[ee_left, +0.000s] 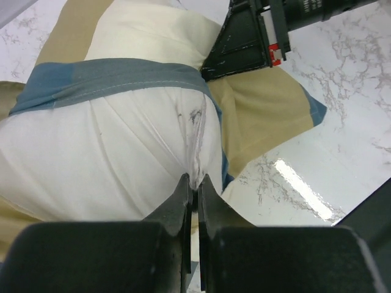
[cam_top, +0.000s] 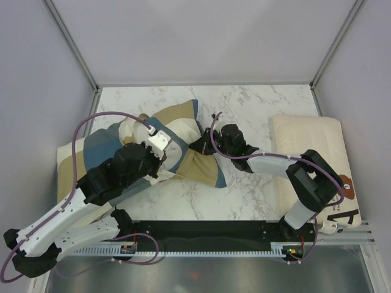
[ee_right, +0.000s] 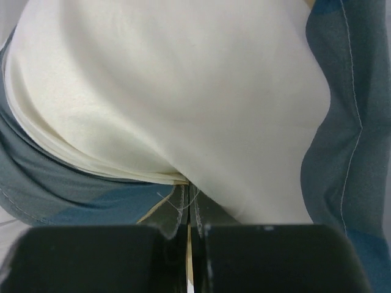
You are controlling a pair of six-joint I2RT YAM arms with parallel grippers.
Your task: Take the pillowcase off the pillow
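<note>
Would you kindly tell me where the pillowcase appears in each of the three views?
Top external: pillowcase left of centre, in blue, tan and cream blocks.
Left wrist: pillowcase across the top and right side.
Right wrist: pillowcase at the right edge and lower left.
Shared landmark: right gripper, shut on the pillowcase's edge, in all three views.

**Top view, centre left:** the pillowcase (cam_top: 204, 168) is partly covered by the left arm (cam_top: 116, 174).
**Top view, far right:** the second pillow (cam_top: 305, 131) is crossed by the right arm (cam_top: 311, 183).
**Left wrist view:** the pillow (ee_left: 91, 159) is cut off at the left edge.
**Right wrist view:** the fingers (ee_right: 208, 213) are blurred, their tips buried in cloth; which layer is pinched cannot be told.
</note>
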